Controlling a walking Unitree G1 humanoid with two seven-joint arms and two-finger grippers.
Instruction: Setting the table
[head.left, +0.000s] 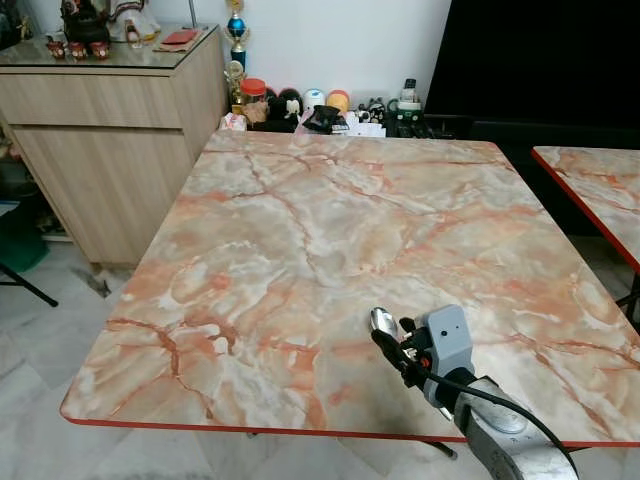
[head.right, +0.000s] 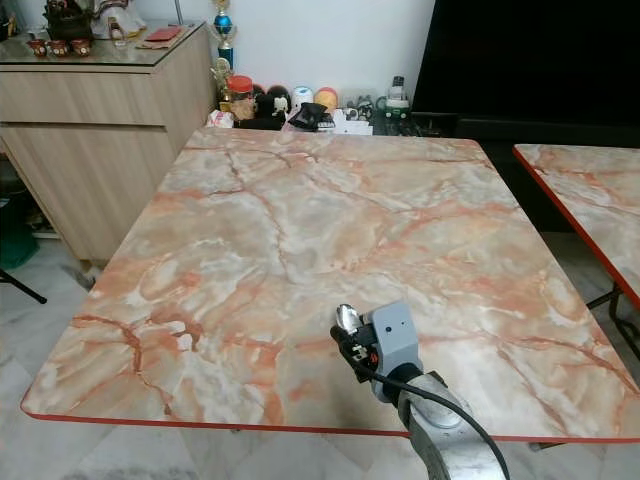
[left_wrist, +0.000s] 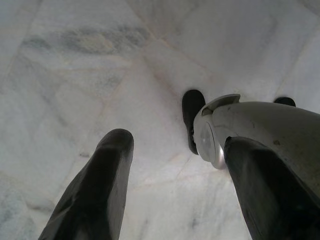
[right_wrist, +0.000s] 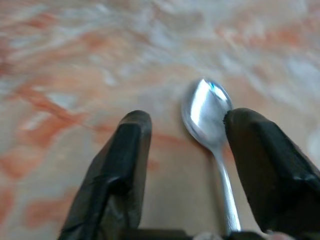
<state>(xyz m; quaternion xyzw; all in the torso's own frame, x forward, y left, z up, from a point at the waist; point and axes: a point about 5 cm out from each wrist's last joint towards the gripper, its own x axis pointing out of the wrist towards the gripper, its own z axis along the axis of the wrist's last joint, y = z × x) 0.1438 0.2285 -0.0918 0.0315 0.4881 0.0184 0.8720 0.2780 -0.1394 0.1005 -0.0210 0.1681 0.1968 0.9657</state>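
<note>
Right gripper (right_wrist: 185, 165) fingers apart, spoon (right_wrist: 207, 112) beside one finger, over marble table (head.left: 300, 230)

Silver right arm (head.left: 510, 440), grey wrist block, black cable, long black fingers (right_wrist: 115, 170)

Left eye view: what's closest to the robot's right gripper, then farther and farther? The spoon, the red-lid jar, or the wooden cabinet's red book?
From the right gripper:
1. Spoon, right at its fingers, over the marble table.
2. Red-lid jar, past the table's far edge.
3. Red book, farther left, on the cabinet top.
</note>
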